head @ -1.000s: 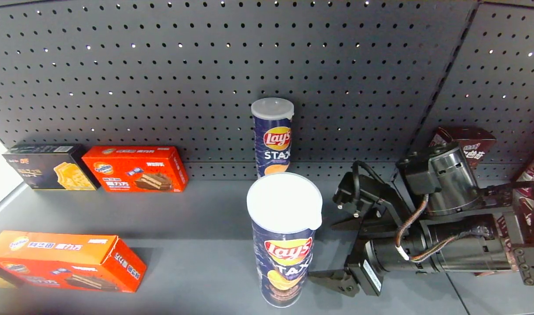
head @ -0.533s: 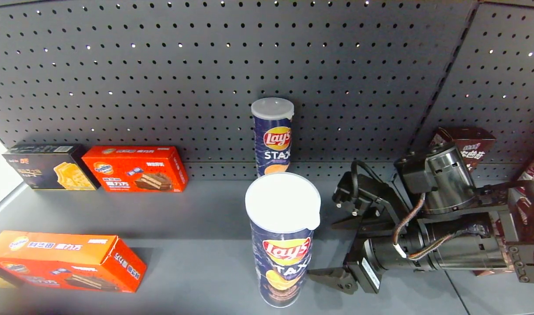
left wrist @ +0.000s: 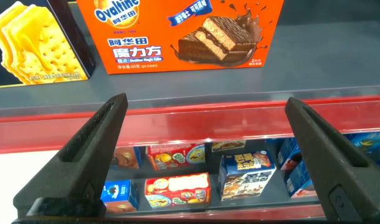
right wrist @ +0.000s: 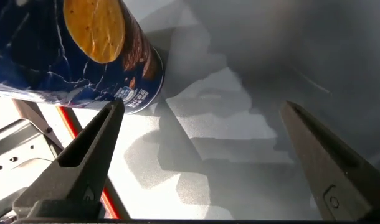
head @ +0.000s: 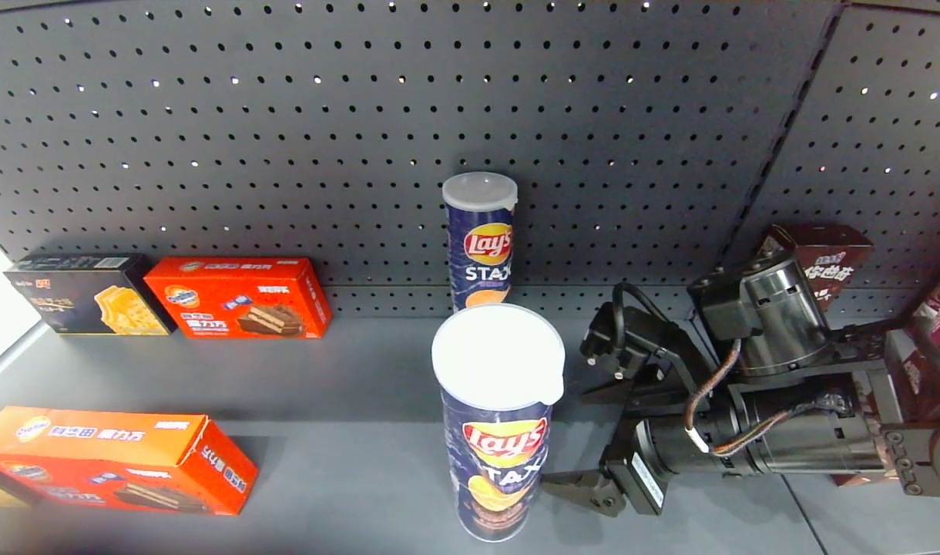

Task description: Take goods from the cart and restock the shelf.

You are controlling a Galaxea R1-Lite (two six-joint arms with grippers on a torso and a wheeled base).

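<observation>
A dark blue chips can with a white lid stands upright near the front of the grey shelf. A second, matching can stands behind it against the pegboard. My right gripper lies low on the shelf just right of the front can, open, with nothing between its fingers. In the right wrist view the can's base sits beside one finger, outside the right gripper. My left gripper is open and holds nothing, level with the shelf's red front edge.
Orange wafer boxes and a black cracker box lie on the shelf's left part. Brown boxes stand at the right behind my right arm. A lower shelf with several small boxes lies below the red edge.
My right arm has shifted slightly to the left, its gripper still open beside the front can. The front can has shifted slightly to the left; the rear can stands where it was.
</observation>
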